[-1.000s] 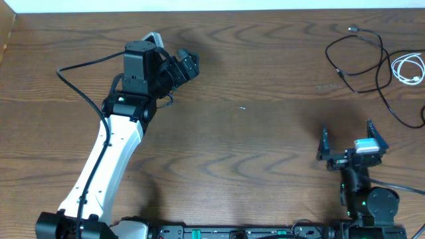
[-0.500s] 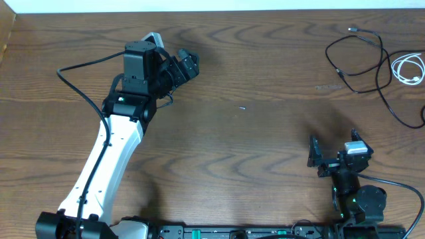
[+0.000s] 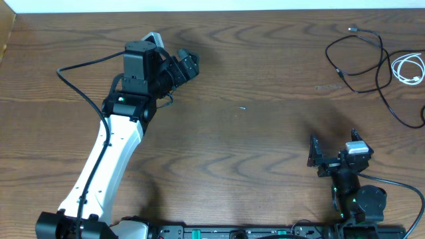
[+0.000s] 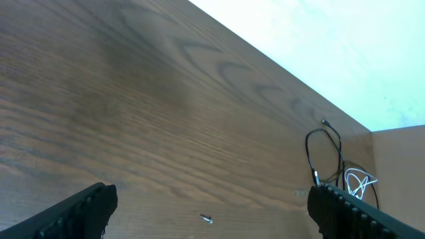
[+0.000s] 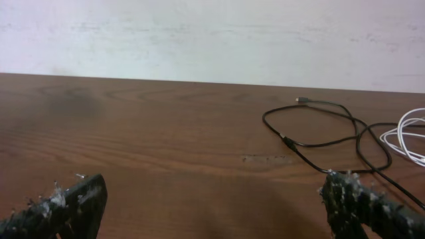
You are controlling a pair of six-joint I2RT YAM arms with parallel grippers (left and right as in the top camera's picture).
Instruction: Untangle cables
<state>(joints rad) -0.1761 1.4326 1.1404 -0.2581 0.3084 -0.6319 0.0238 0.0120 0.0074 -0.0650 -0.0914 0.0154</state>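
Lying well ahead of the released right tool [image 3: 333,143], cables [image 3: 339,71] far from released left tool [image 3: 189,63]

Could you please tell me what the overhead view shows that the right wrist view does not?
Only overhead: the left arm with its left tool, and a small speck on the wood. Only right wrist: the pale wall rising behind the table, just a thin strip from above. Both: the open right tool, the looped black cable and the coiled white cable on the table.
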